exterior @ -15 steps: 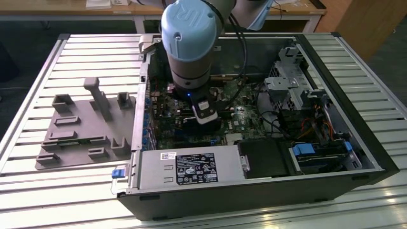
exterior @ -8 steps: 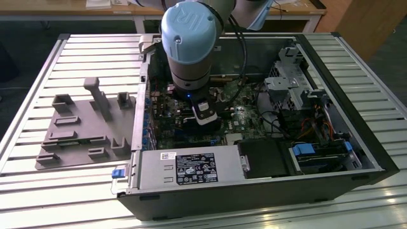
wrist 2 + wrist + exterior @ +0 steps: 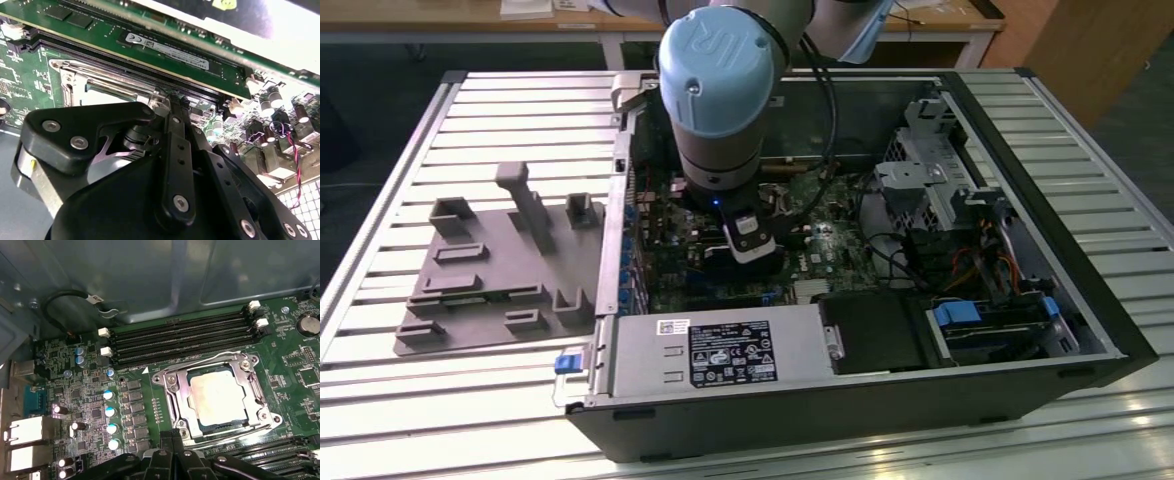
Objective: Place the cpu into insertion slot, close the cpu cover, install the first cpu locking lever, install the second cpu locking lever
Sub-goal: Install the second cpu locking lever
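From here I judge the first two steps done: the cpu (image 3: pixel 218 397) sits in the slot (image 3: pixel 176 401) mid-board beside the memory slots (image 3: pixel 180 337), and the cover (image 3: pixel 260 390) lies flat around it. A lever (image 3: pixel 197 365) runs along the cover's edge, but I cannot tell whether it is latched. My gripper (image 3: pixel 172 450) hangs just off the socket's edge, fingers (image 3: pixel 165 460) together, holding nothing. The open case (image 3: pixel 1067 300) holds board and drives.

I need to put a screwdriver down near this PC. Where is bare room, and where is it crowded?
The slatted table is bare along its edges around the grey fixture block and the computer case. Inside the case it is crowded: the arm reaches over the motherboard beside the drive cage.
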